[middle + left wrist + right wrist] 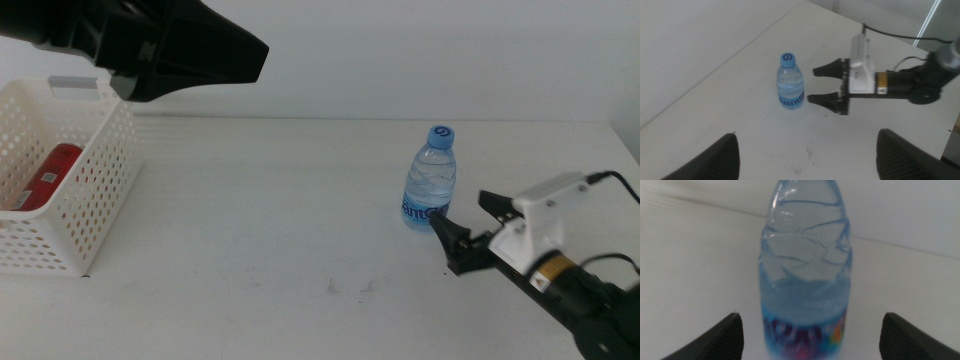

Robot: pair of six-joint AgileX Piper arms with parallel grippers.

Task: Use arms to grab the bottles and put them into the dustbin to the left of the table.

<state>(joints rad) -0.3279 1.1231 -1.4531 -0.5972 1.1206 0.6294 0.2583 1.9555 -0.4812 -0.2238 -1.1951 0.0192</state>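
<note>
- Table (pixel 300 220): white, a few faint scuffs near the front.
- Dustbin (pixel 100 190): white, perforated, at table's left; red can (pixel 45 178) lying inside.
- Left gripper (pixel 215 50): raised above the dustbin's rim, jaws wide apart, empty.
- Right gripper (pixel 462 222): jaws spread, holding nothing, just beside the bottle.
- Water bottle (pixel 431 178): upright, blue cap, right of centre.

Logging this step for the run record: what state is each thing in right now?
water bottle: upright on the table, capped, not gripped.
red can: lying inside the dustbin.
right gripper: open, beside the bottle.
left gripper: open, raised above the table.
</note>
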